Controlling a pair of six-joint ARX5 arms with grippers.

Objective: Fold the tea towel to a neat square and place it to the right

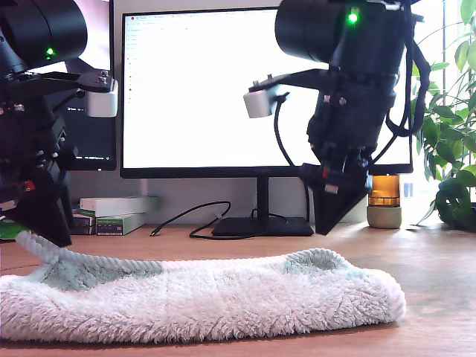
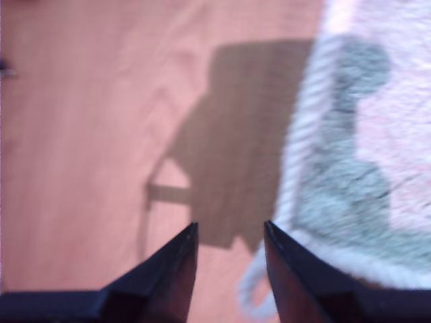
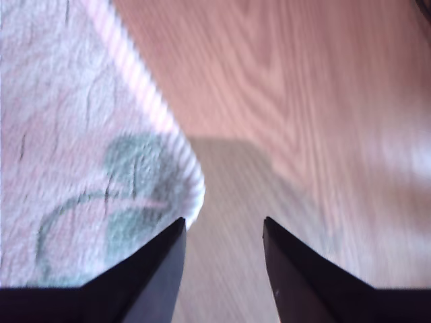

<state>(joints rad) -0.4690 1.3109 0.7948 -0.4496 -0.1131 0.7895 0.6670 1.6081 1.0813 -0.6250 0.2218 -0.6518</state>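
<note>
1. The wide white-screened black monitor (image 1: 208, 89) stands at the back of the brown wooden table (image 1: 439, 282).
2. The fluffy off-white tea towel (image 1: 201, 297) lies flat across the table's front, from the exterior view's left edge to right of centre. Its ribbed corded edge rises at that view's left end.
3. My first gripper (image 2: 229, 225), jaws parted with bare wood showing between them, sits at that raised cord. A cord loop lies beside one finger.
4. My second gripper (image 3: 222, 221) hangs above the towel's other, rounded corner, jaws apart and gripping nothing.
</note>
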